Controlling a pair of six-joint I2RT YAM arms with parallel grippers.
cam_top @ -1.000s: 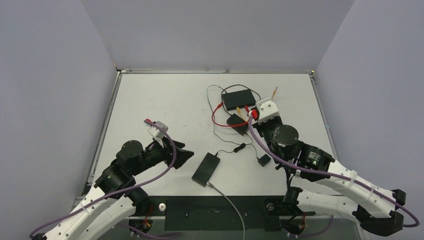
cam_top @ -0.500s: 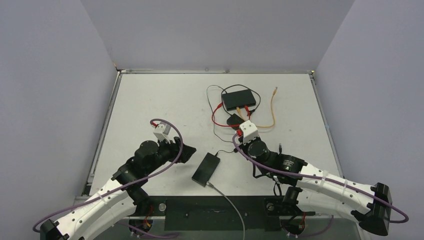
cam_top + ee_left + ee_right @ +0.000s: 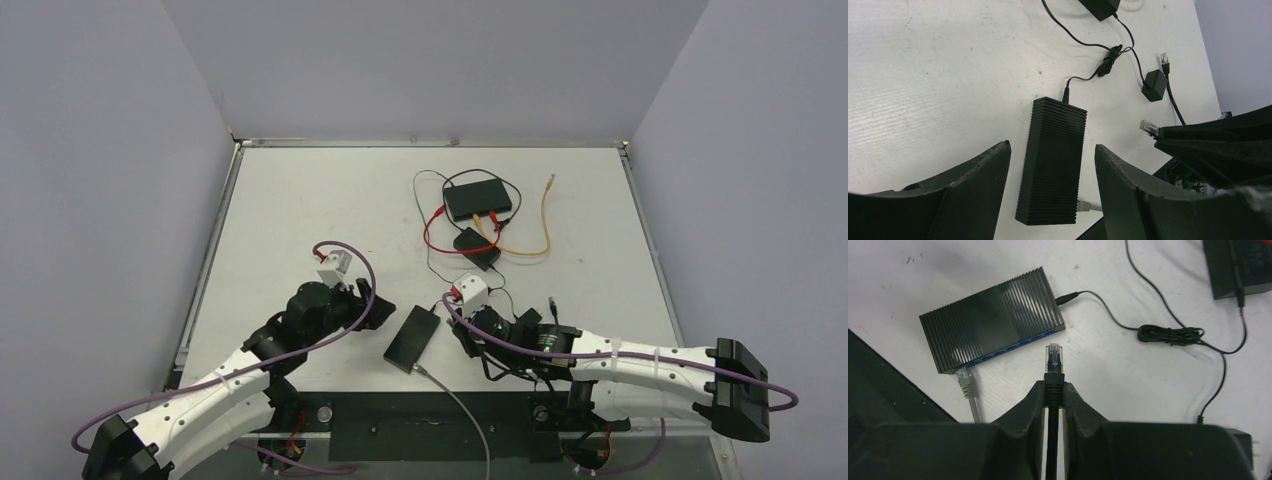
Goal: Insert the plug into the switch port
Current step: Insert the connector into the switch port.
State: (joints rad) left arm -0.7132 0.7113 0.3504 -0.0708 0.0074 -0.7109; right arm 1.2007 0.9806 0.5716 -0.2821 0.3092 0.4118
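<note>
Holding the plug (image 3: 1053, 357) by its black boot, the right gripper (image 3: 1053, 390) was clamped nearly closed, and the clear connector stuck out past the fingertips. The switch (image 3: 990, 315) lay flat on the table (image 3: 1148, 390), directly ahead of the plug. Its blue port row (image 3: 1013, 347) ran along the long side that faced this gripper. The plug was aimed at the end of that row nearest the thin power lead (image 3: 1108, 305) and was near the face but not touching it. A grey cable (image 3: 964, 380) already occupied a port at the opposite end.

The switch's long axis ran at a slant across the right wrist view, so the plug's axis met the port face obliquely, not square. A small rotation of the wrist was probably needed before the push forward. Plug and port were not level; the plug was higher.

The left gripper (image 3: 1052, 147) hung to the left of the switch, jaws partly open and empty. The right arm was therefore the one placed to insert; the left appeared positioned to brace the housing.
</note>
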